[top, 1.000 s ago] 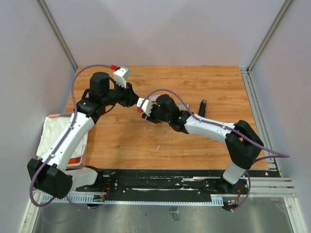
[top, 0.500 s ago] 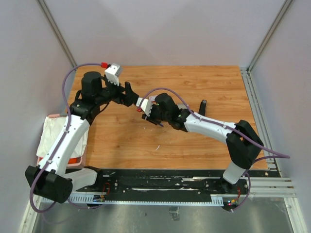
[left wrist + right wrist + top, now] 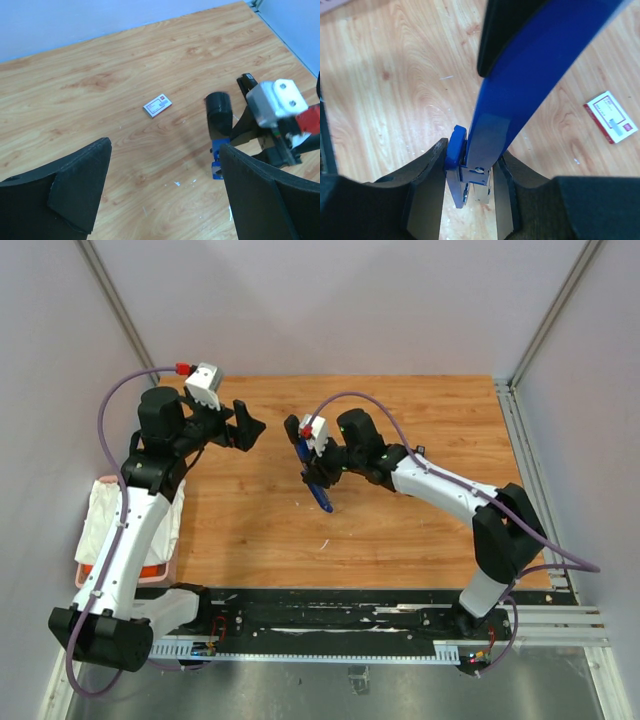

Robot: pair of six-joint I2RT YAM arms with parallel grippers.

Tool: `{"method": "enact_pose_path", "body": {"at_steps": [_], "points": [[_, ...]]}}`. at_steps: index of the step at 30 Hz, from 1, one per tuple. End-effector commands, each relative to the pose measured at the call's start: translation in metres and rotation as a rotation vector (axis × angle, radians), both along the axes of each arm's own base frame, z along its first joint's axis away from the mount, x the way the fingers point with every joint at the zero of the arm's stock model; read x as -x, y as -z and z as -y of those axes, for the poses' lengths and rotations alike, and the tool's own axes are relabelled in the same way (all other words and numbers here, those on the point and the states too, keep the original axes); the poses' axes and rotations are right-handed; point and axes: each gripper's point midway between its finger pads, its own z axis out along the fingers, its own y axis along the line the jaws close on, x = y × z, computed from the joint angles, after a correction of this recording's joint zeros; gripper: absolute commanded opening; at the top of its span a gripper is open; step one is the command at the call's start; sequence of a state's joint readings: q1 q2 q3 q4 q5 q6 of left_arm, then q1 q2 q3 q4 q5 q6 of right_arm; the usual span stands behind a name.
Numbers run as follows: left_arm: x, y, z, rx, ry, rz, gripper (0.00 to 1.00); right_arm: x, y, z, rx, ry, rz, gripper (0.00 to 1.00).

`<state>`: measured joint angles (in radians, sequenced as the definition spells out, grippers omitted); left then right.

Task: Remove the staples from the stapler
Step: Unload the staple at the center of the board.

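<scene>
My right gripper [image 3: 317, 478] is shut on the blue stapler [image 3: 322, 498] and holds it above the middle of the wooden table. In the right wrist view its fingers [image 3: 426, 192] clamp the stapler [image 3: 520, 95] near the hinge. The blue top arm is swung up there and the bare metal magazine [image 3: 487, 182] shows between the jaws. No bar of staples shows plainly; only a thin pale sliver [image 3: 446, 77] and specks lie on the wood. My left gripper [image 3: 247, 426] stands wide open to the left of the stapler, holding nothing. The stapler's blue end [image 3: 216, 159] shows in its view.
A small red-and-white flat box [image 3: 157, 105] lies on the wood beyond the stapler. A small black object [image 3: 246, 81] lies behind the right arm. A pink tray [image 3: 158, 571] with a white cloth [image 3: 105, 515] sits off the table's left edge. Grey walls enclose three sides.
My left gripper has opened wide and drawn back to the left, away from the stapler. My right gripper has turned with the stapler, so its blue body now shows from above.
</scene>
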<state>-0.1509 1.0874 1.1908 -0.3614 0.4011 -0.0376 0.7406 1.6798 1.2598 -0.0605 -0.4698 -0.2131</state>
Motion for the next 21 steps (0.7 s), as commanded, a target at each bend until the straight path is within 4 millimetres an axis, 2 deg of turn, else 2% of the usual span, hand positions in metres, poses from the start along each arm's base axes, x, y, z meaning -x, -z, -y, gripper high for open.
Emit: {"method": "enact_pose_path", "body": {"at_steps": [1, 8, 21], "points": [[-0.005, -0.007, -0.008, -0.020, -0.017, 0.038, 0.98, 0.007, -0.028, -0.008, -0.186, -0.040, -0.169, 0.25], [-0.005, 0.000, -0.010, -0.050, -0.009, 0.041, 0.98, -0.002, -0.016, -0.003, -0.270, -0.015, -0.343, 0.25], [-0.003, 0.010, -0.009, -0.049, 0.006, 0.039, 0.98, -0.007, 0.008, -0.005, -0.253, 0.010, -0.414, 0.26]]}}
